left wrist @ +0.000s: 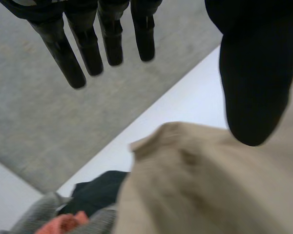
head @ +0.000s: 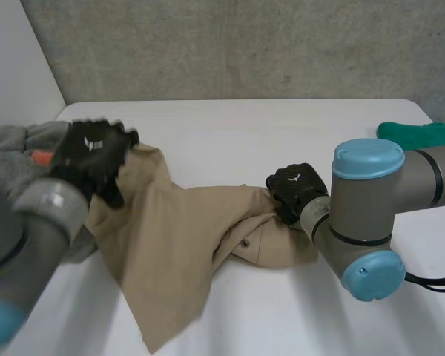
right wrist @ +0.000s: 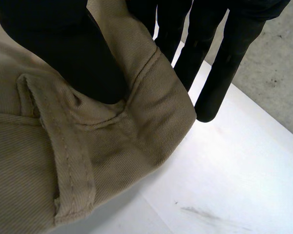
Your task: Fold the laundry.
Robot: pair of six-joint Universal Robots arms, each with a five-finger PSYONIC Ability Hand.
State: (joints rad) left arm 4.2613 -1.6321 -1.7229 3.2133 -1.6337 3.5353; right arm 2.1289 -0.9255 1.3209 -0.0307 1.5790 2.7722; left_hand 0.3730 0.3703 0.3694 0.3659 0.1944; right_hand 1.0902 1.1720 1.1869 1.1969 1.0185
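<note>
A tan garment (head: 178, 237) with a button lies crumpled across the middle of the white table (head: 245, 133). My left hand (head: 93, 156) hovers raised over its left end. In the left wrist view its fingers (left wrist: 88, 48) are straight and stand well apart from the thumb (left wrist: 254, 73), with the tan garment (left wrist: 210, 185) just beyond the thumb and nothing between them. My right hand (head: 295, 189) is at the garment's right end. In the right wrist view a hemmed edge of the garment (right wrist: 88, 156) is pinched between the thumb (right wrist: 63, 48) and the fingers (right wrist: 219, 63).
A pile of grey clothes (head: 15, 159) with something orange in it sits at the table's left edge; the left wrist view also shows a black piece (left wrist: 97, 190) there. A green cloth (head: 419, 133) lies at the far right. A concrete wall stands behind the table.
</note>
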